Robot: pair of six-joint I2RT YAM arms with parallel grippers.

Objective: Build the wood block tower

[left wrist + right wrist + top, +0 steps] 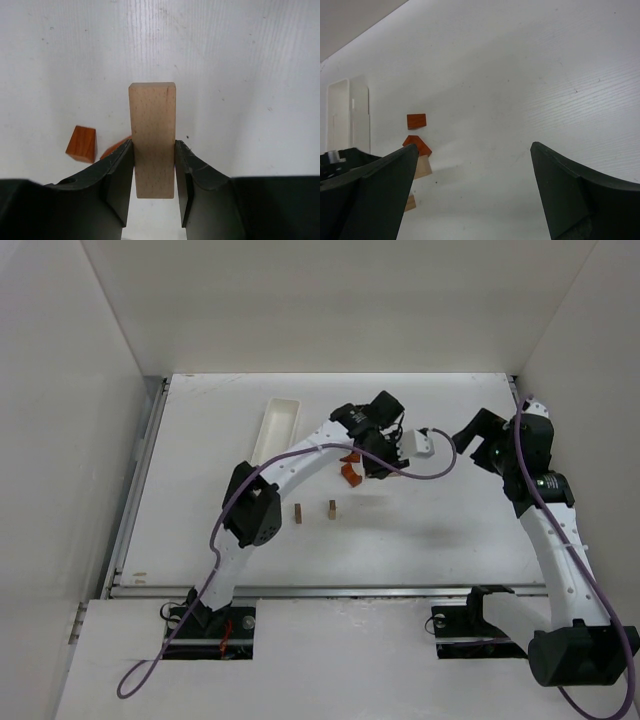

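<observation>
Left wrist view: the left gripper (154,147) was clamped on a tan block (152,120), apparently the crossbar, over the table (240,75), with orange-red pieces (81,144) lying just to its left. The right gripper (474,150) stood wide open and empty. Nearer the bases, two uprights (297,512) stood apart, unbridged. Judged: tower barely begun; crossbar and roof not yet placed

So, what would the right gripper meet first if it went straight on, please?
Probably only bare white table; the right gripper points clear of the orange-red wooden blocks, though depth is unclear.
</observation>
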